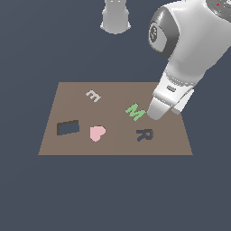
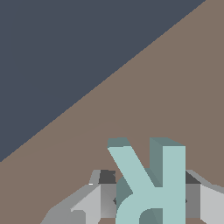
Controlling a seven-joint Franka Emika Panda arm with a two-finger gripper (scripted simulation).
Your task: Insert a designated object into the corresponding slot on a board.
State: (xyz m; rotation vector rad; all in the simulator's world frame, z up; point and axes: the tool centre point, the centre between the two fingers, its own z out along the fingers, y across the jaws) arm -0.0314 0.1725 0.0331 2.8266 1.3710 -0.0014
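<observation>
The gripper [image 2: 151,201] has the teal letter R [image 2: 151,183] clamped between its fingers, low over the board [image 1: 63,97], just beside the green M [image 1: 135,111]. This looks like the carry stage. The R-shaped slot [image 1: 144,134] sits near. Next: line the letter up over it, match its rotation, then lower.

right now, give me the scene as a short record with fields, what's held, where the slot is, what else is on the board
held: teal letter R between the gripper fingers, seen in the wrist view
gripper position: low over the board, near its edge at the exterior view's right
target: dark R-shaped slot, empty, just in front of the gripper
neighbours: green letter M beside the gripper; pink heart; grey letter E
other recess: dark rectangular recess, at the exterior view's left
</observation>
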